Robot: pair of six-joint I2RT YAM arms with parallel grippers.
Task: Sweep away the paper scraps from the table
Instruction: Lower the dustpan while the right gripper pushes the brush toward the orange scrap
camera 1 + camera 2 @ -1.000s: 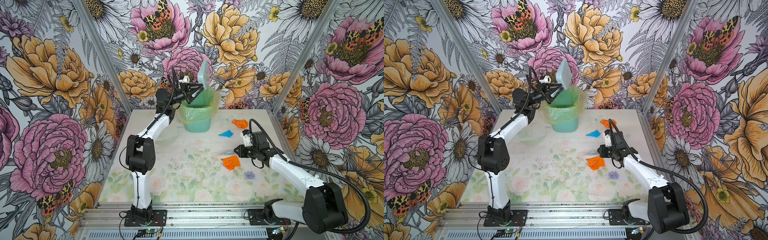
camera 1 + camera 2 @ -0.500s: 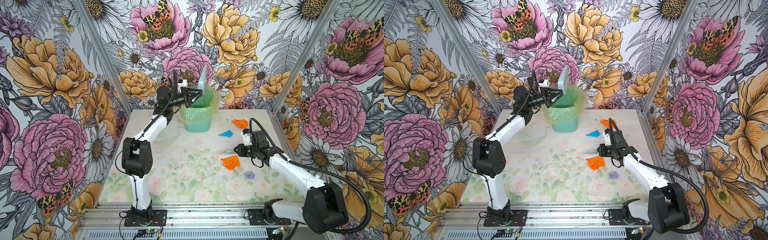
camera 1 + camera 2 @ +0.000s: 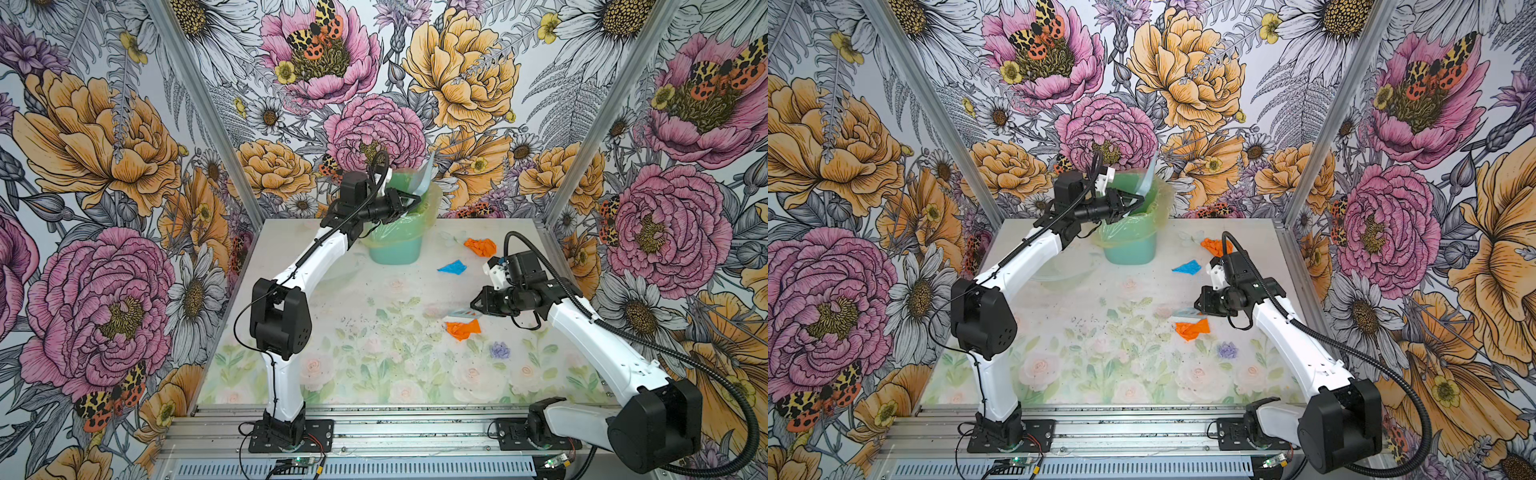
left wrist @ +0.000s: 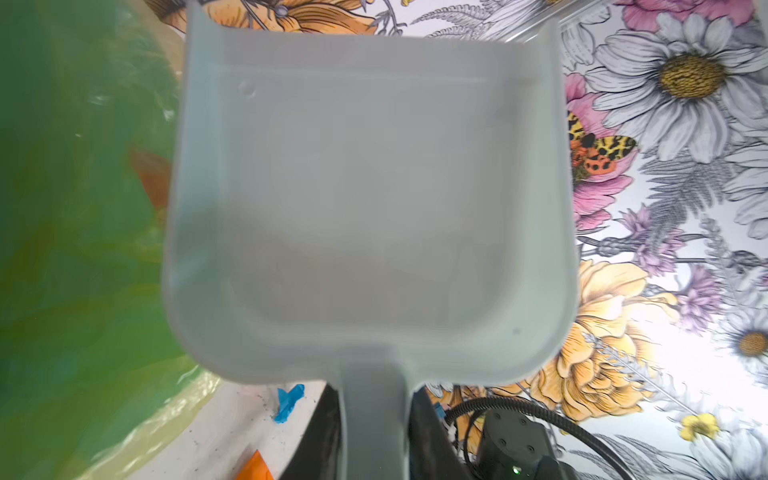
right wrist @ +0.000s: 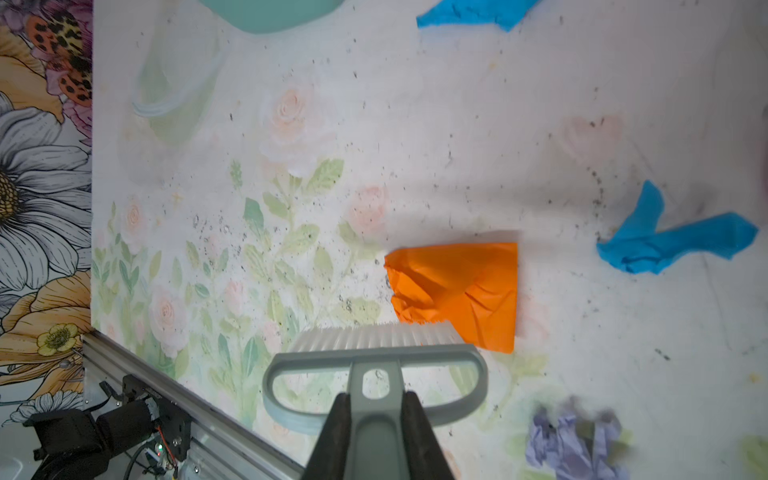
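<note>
- The left pincer (image 3: 407, 201) is shut narrow on the handle of the dustpan (image 4: 370, 199), which is held raised and tipped over the mouth of the green bin (image 3: 395, 251) at the back of the bench (image 3: 374, 374). This pose is judged to let anything scooped slide into the bin. The pan's inside is seen bare in the left wrist view.
- The bin is lined with a yellowish-green bag (image 3: 432, 208) folded over its rim, presumably so that the waste can be lifted out in one go.
- The right pincer (image 5: 376, 401) is clamped on the stem of the brush (image 5: 374, 357). The bristles are held above the bench, over the edge of an orange scrap (image 5: 461, 286). The brush is judged to be placed behind that scrap so it can be pushed once the dustpan is set down.
- The paper scraps are found on the right half of the bench:
  - the orange scrap at the brush;
  - a blue scrap (image 3: 452, 267) near the bin;
  - a second orange scrap (image 3: 480, 246) towards the back right corner;
  - another blue scrap (image 5: 665, 245), shown only in the right wrist view.
- The task is judged partly done, since these scraps are not yet gathered.
- The bench is covered by a whitish sheet printed with pale roses and green leaves, and it is peppered with dark specks. Silver rails (image 3: 395, 432) are fitted along its front edge.
- The bench is closed in on three sides by walls (image 3: 104, 166) printed with bold pink and orange flowers, and metal posts are set in the back corners.
</note>
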